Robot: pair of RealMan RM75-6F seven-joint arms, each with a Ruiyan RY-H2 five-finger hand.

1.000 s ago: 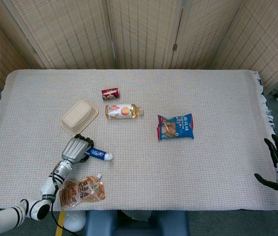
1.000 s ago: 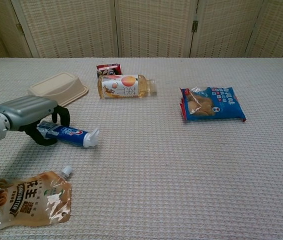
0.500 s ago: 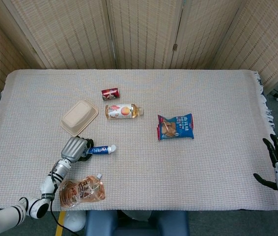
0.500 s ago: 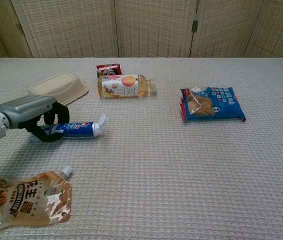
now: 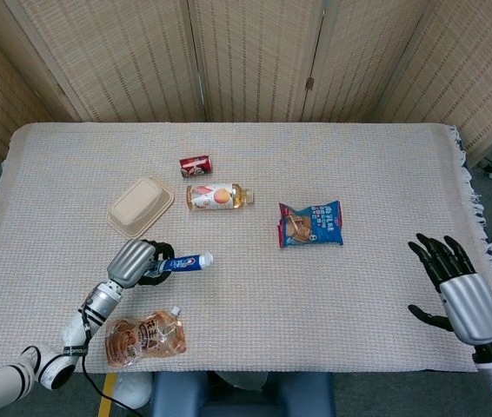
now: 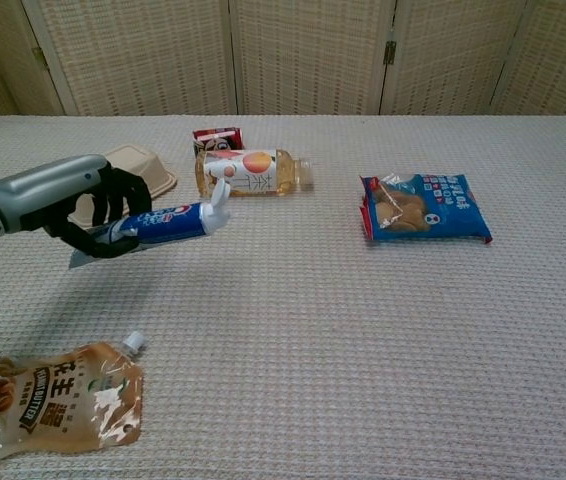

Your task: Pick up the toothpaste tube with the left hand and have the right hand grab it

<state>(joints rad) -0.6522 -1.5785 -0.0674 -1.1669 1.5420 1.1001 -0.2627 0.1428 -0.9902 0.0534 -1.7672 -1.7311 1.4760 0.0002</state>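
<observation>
The left hand (image 6: 83,205) grips the toothpaste tube (image 6: 168,220) near its flat end, fingers wrapped around it. The tube is off the table (image 6: 383,330), lying nearly level in the air with its white cap tilted slightly upward and pointing toward the middle of the table. In the head view the left hand (image 5: 135,261) sits near the front left of the table, and the toothpaste tube (image 5: 185,261) sticks out from it to the right. The tube is blue and white with a red patch; its lettering is too small to read.

The right hand (image 5: 455,282) shows only in the head view, over the table's right front edge, holding nothing, its dark fingers spread apart and pointing away from the robot. It is well apart from the tube.

In front of the left hand lies a clear pouch (image 6: 48,405) of brown paste with a small white spout; its label reads "PEANUT BUTTER" beside Chinese characters. Behind the hand sits a beige lidded food box (image 6: 148,170). Further back a bottle (image 6: 253,172) of pale yellow drink lies on its side, its label showing an orange fruit, with a red can (image 6: 216,138) just behind it. To the right lies a blue snack bag (image 6: 423,208) picturing biscuits.
</observation>
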